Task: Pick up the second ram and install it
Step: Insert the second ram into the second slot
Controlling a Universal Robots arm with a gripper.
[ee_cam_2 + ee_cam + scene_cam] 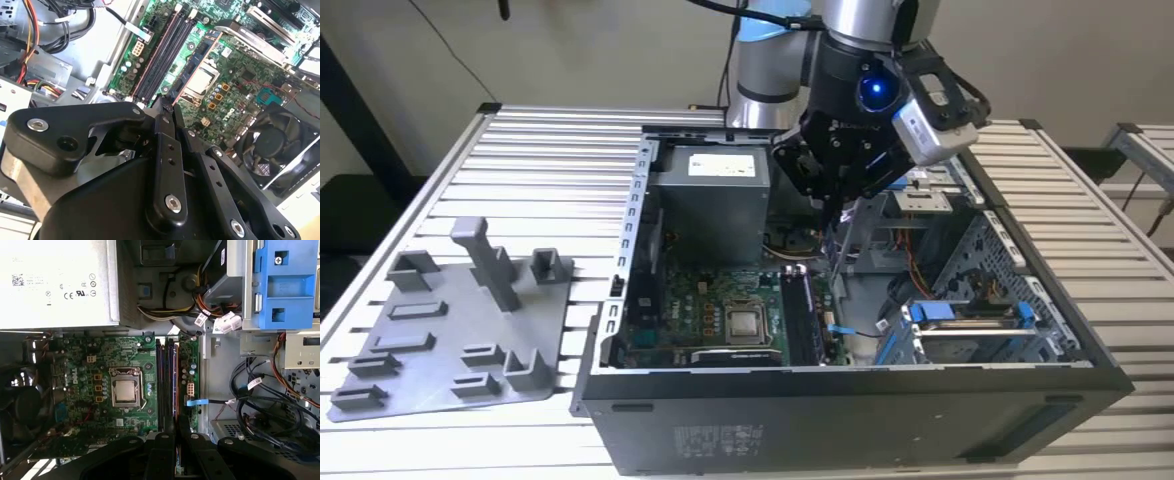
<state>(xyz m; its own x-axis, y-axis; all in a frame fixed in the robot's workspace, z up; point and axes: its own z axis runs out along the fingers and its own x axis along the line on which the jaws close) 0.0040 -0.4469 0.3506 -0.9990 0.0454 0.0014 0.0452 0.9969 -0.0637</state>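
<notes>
End effector (pixel 841 195) clenched on the ram (pixel 834 250), grasping it at the top end. The ram hangs near upright, slightly tilted, inside the open case (pixel 854 400). Its lower end sits just above the slots (pixel 807 310) on the board (pixel 707 310); can't tell if it touches them. Not seated.

The case lies on its side on the slatted counter (pixel 547 150), open side up, filling the middle of it and stopping short of the edge at the exterior view's right. The grey tray (pixel 440 330) sits on the counter by the edge at the exterior view's left, just beside the case, posts upright.

In both wrist views the fingers (pixel 165 445) are drawn together over the slot pair, which runs in line with them. The CPU (pixel 124 391) is beside the slots, mid-board. The PSU (pixel 55 282) is at one end of the case, just beyond the board. The blue bracket (pixel 282 285) and loose cable bundles are on the far side of the slots from the CPU. In the second wrist view the fan (pixel 272 145) is near the board edge, past the CPU.
</notes>
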